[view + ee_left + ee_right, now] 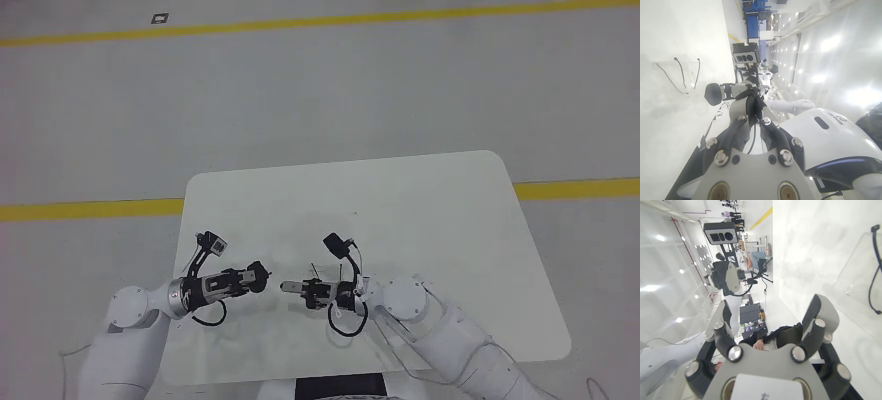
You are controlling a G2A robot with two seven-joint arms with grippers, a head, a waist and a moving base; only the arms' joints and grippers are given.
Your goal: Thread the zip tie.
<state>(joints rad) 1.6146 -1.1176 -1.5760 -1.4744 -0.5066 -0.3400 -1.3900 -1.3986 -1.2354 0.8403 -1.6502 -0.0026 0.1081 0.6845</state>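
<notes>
Over the near worktop [440,200] the two arms point toward each other. The left gripper [262,276] has fingers pressed together; the right gripper [288,287] has them spread wide.

A clear tray [670,66] lies on the white table [450,200], over a grey floor [400,90] with yellow lines [300,22].

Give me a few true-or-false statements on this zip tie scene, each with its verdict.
1. The right hand is open and empty. True.
2. The zip ties are white. False: they are black.
3. Three zip ties lie in the clear tray. True.
4. One of the zip ties is already threaded into a loop. False: all three lie as open strips.
5. The left hand faces the right hand above the table. True.
</notes>
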